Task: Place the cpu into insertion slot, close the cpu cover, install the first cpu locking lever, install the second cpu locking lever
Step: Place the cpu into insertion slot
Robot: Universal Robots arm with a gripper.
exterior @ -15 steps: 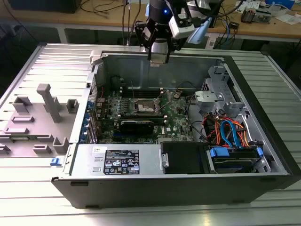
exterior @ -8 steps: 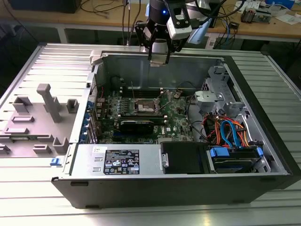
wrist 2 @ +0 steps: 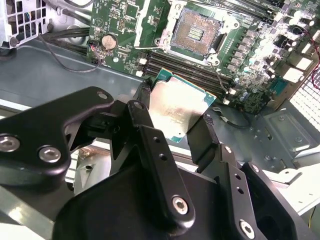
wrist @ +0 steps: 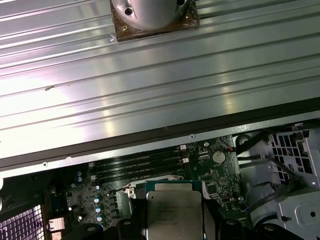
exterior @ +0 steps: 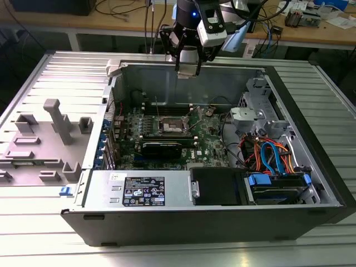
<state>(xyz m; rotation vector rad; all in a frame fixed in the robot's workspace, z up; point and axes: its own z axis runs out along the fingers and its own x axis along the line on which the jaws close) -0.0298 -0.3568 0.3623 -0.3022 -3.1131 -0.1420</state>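
Ribbed table (exterior: 72, 72) bears open case (exterior: 211, 225) holding motherboard (exterior: 208, 142); gripper (exterior: 188, 70) clamps cpu (wrist 2: 175, 107).

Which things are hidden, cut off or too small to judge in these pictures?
1. Second wrist view: the black fingers of the tool cover two edges of the chip it grips.
2. First wrist view: the picture's edge cuts off part of the chip.
3. Exterior view: the socket is too small for its inside to be judged.
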